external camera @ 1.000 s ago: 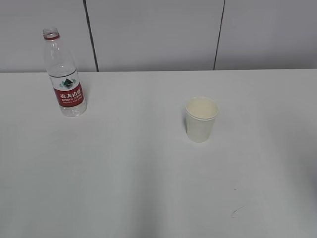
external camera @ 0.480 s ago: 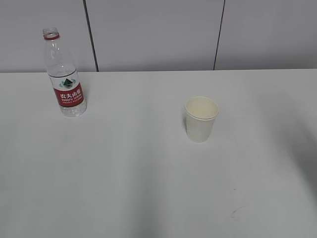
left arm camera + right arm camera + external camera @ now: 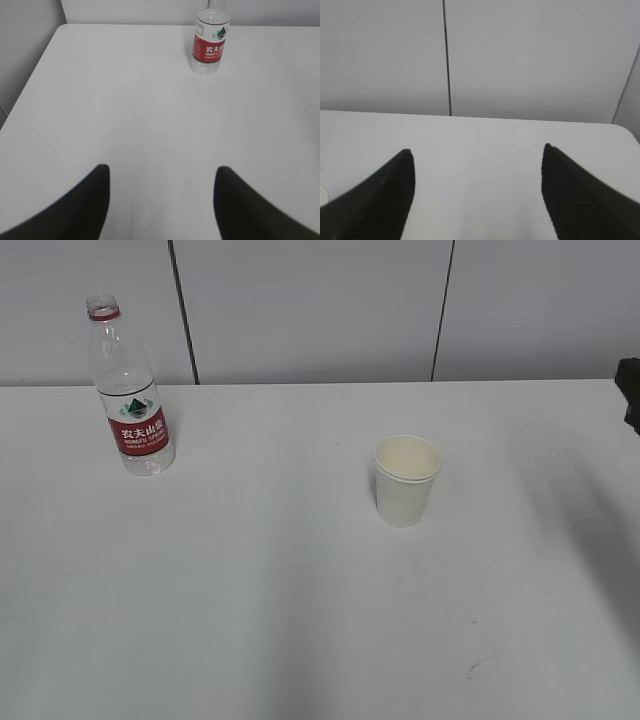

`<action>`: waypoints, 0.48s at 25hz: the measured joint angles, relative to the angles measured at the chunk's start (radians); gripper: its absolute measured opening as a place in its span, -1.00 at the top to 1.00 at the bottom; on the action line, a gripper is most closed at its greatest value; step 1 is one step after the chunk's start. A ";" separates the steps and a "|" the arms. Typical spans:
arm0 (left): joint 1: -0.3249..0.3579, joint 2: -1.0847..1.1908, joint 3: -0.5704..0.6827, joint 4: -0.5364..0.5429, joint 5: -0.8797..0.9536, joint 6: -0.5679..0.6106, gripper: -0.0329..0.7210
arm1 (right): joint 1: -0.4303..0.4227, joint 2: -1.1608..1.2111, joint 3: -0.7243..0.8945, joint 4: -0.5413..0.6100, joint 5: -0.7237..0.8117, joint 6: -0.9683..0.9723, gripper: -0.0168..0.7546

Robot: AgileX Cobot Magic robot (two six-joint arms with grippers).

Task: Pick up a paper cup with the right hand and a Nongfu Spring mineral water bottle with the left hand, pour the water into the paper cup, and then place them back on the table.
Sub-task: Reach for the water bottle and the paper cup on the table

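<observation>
Bottle (image 3: 130,390) upright, far-left on counter (image 3: 300,620); paper cup (image 3: 405,480) upright near centre, well apart, nothing between. Right arm (image 3: 629,390) just at right edge. Left claw (image 3: 160,200) part open, right claw (image 3: 477,190) spread wide, both empty.

A dark bit of the right hand (image 3: 630,390) newly at the exterior view's right edge

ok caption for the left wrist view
Open left tool facing the Nongfu Spring bottle upright across the white table.
</observation>
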State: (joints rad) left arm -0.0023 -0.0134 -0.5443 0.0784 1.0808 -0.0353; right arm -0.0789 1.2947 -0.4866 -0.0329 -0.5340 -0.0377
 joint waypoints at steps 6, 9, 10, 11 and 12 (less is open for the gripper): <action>0.000 0.000 0.000 0.000 0.000 0.000 -0.16 | 0.000 0.146 0.031 -0.143 -0.174 0.094 -0.55; 0.000 0.000 0.000 0.000 0.000 0.000 -0.16 | 0.000 0.209 0.073 -0.197 -0.256 0.096 -0.55; 0.000 0.000 0.000 0.000 0.000 0.000 -0.16 | 0.000 0.227 0.085 -0.223 -0.272 0.098 -0.55; 0.000 0.000 0.000 0.000 0.000 0.000 -0.16 | 0.000 0.246 0.094 -0.255 -0.288 0.098 -0.55; 0.000 0.000 0.000 0.000 0.000 0.000 -0.16 | 0.000 0.263 0.103 -0.285 -0.302 0.098 -0.55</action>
State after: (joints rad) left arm -0.0023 -0.0134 -0.5443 0.0784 1.0808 -0.0353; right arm -0.0789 1.5581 -0.3838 -0.3175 -0.8357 0.0603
